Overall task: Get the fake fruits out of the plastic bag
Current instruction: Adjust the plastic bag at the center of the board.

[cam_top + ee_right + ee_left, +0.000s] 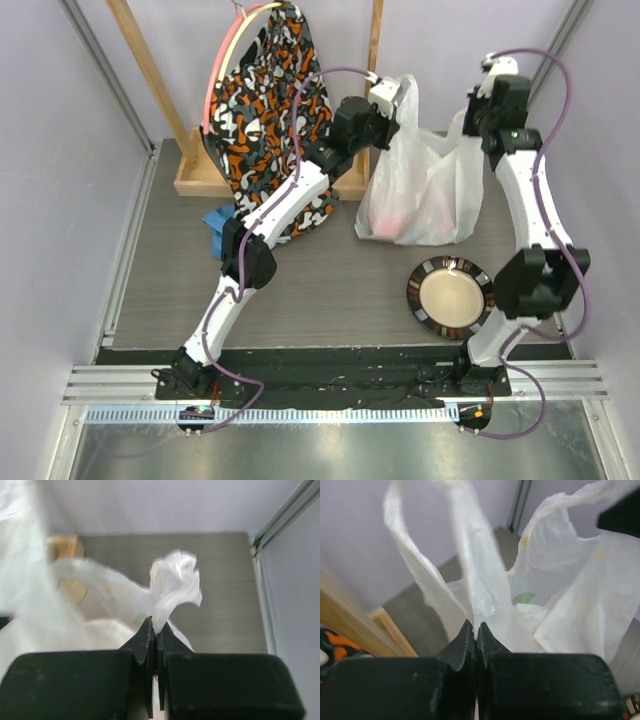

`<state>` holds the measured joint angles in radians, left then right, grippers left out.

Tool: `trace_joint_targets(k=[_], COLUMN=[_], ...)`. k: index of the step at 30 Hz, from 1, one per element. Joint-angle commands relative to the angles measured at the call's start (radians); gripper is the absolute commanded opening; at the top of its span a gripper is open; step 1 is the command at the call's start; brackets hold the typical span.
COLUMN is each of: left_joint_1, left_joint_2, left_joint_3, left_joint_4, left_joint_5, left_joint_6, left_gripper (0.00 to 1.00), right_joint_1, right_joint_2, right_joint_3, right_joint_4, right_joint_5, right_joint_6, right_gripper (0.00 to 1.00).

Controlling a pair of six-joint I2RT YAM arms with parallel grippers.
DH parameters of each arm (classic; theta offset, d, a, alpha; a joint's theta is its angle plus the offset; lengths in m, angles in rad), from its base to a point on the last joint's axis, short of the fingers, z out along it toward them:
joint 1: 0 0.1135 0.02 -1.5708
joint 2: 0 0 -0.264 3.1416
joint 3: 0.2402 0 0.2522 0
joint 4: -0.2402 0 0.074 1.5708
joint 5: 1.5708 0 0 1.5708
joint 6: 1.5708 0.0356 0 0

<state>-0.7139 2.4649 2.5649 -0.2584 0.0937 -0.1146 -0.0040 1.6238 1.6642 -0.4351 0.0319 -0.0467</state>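
Thin film of bag (425, 195), clamped by left gripper (476, 630) and right gripper (154, 630), may tear or slip under the fruits (388, 228).

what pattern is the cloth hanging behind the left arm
The cloth is orange, black and white blotches, clearest from the top external view.

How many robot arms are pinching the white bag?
2. Left arm, jaws shut on a handle of the plastic bag; right arm, jaws shut on its bunched other side.
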Motion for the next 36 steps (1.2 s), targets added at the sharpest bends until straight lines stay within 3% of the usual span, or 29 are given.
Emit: trace_joint_targets(k=[1,5,8,12,17,18,19,20,21,23,26,30,31,32,36], left_joint_1=[0.004,0.002,0.002,0.004,0.004,0.004,0.004,0.004,0.004,0.005,0.005,0.005,0.005,0.005,0.013], left_joint_2=[-0.028,-0.056,-0.136,-0.304,-0.493,-0.513,-0.541,-0.552,-0.558,-0.586,-0.696,-0.813,-0.842,-0.853,-0.891], left_joint_3=[0.121,0.137,0.077,-0.179,-0.559,-0.59,-0.609,-0.632,-0.64,-0.669,-0.753,-0.779,-0.782,-0.79,-0.862], left_joint_4=[0.28,0.318,0.262,0.098,-0.141,-0.172,-0.203,-0.261,-0.284,-0.338,-0.32,-0.353,-0.384,-0.398,-0.429], left_joint_5=[0.031,0.032,0.099,0.156,0.279,0.311,0.354,0.362,0.365,0.376,0.376,0.411,0.428,0.457,0.391], left_joint_6=[0.087,0.112,0.104,0.064,0.032,0.033,0.036,0.033,0.024,0.004,0.004,0.082,0.102,0.111,0.123], left_gripper=[0.0,0.0,0.0,0.0,0.0,0.04,0.19,0.3,0.44,0.51,0.61,0.72,0.73,0.8,0.81], right_joint_1=[-0.083,-0.109,-0.111,-0.111,-0.111,-0.111,-0.111,-0.111,-0.111,-0.111,-0.111,-0.111,-0.111,-0.111,-0.111], right_joint_2=[0.126,0.062,-0.114,-0.344,-0.54,-0.56,-0.579,-0.602,-0.608,-0.622,-0.642,-0.686,-0.699,-0.711,-0.743], right_joint_3=[0.323,0.323,0.091,-0.322,-0.582,-0.639,-0.661,-0.672,-0.663,-0.623,-0.468,-0.252,-0.236,-0.225,-0.296], right_joint_4=[0.087,0.153,0.215,0.231,0.107,0.089,0.073,0.031,0.003,-0.092,-0.246,-0.437,-0.508,-0.546,-0.793], right_joint_5=[-0.016,-0.018,-0.061,-0.125,-0.113,-0.103,-0.084,-0.075,-0.073,-0.099,-0.153,-0.305,-0.344,-0.436,-0.562], right_joint_6=[0.045,0.039,-0.013,-0.108,-0.171,-0.183,-0.191,-0.197,-0.218,-0.257,-0.309,-0.37,-0.421,-0.459,-0.717], right_gripper=[0.01,0.01,0.01,0.01,0.01,0.02,0.07,0.25,0.32,0.52,0.7,0.76,0.76,0.76,0.7])
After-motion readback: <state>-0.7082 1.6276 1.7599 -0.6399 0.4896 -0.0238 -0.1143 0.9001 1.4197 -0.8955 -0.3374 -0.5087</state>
